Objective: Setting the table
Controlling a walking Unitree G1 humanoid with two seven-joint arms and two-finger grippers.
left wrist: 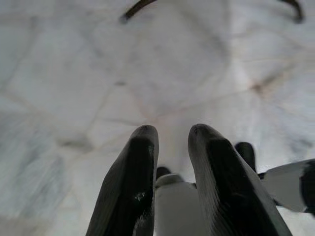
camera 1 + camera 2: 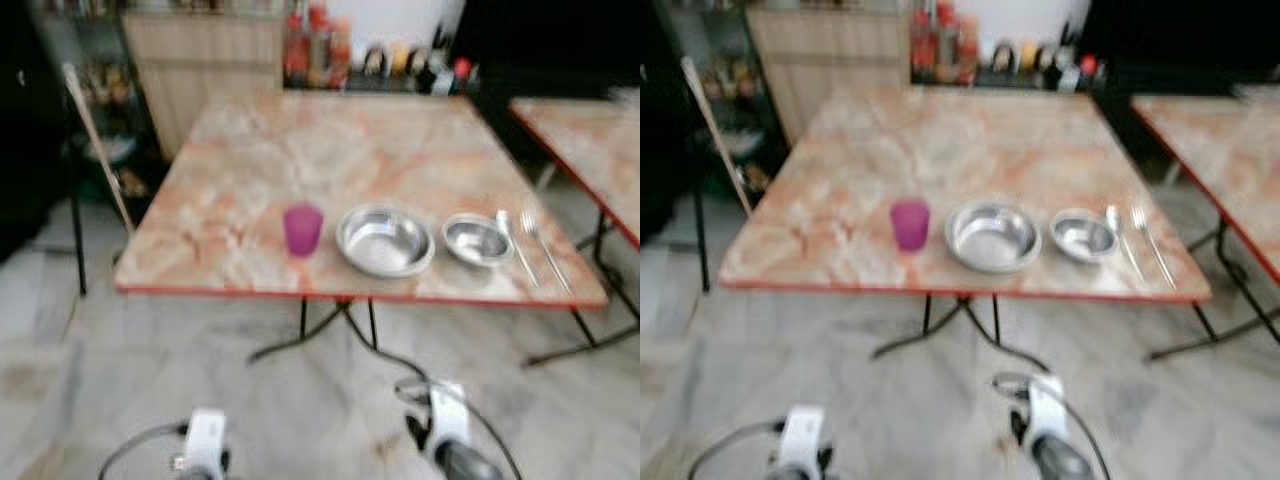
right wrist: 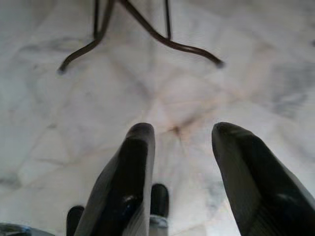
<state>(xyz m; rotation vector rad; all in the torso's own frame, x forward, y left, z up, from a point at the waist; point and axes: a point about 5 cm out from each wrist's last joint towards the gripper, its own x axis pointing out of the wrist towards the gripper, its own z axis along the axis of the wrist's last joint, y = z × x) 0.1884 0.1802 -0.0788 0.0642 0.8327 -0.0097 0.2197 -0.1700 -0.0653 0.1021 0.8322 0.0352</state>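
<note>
On the near edge of a marbled, red-rimmed table [image 2: 250, 160] stands a purple cup [image 2: 302, 229]. To its right sit a large steel bowl [image 2: 385, 240] and a small steel bowl [image 2: 477, 239]. A spoon [image 2: 514, 245] and a fork [image 2: 543, 248] lie beside the small bowl. Both arms hang low in front of the table, the left arm [image 2: 205, 442] and the right arm [image 2: 449, 425]. My left gripper [image 1: 172, 132] points at the floor, open and empty. My right gripper [image 3: 182, 129] is open wider above the tiles, also empty.
A second table [image 2: 590, 140] stands to the right. Bottles and jars [image 2: 370, 55] line the far wall behind the table. A chair [image 2: 95, 150] and a shelf stand at the left. Black table legs [image 3: 147, 34] cross the marble floor [image 2: 150, 380].
</note>
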